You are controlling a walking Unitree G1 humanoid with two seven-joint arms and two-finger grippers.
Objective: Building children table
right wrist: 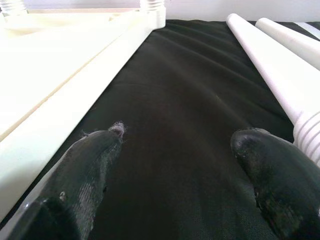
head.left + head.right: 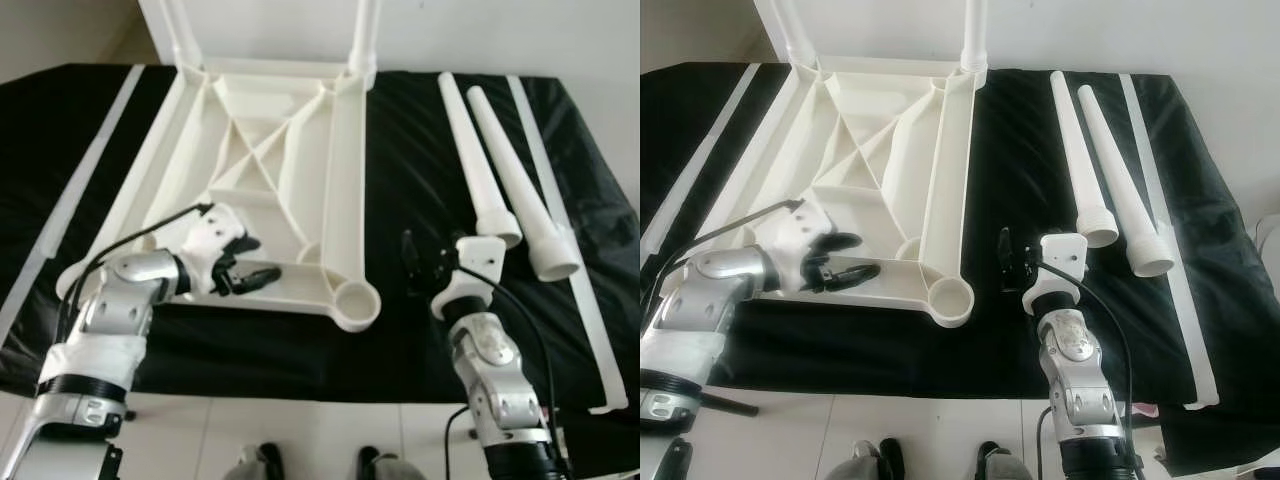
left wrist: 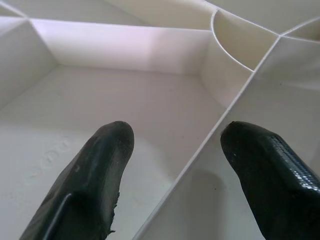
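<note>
Left eye view: left hand [image 2: 250, 272] released astride tabletop [image 2: 270, 150] rib, right hand [image 2: 415, 262] released beside loose legs [image 2: 500, 170]; next, grasping one leg.

No readable text, labels, brands, numbers or signs on anything

The two fitted legs [image 2: 362, 35] on the tabletop's [image 2: 262, 130] far corners run off the frame's top.
</note>
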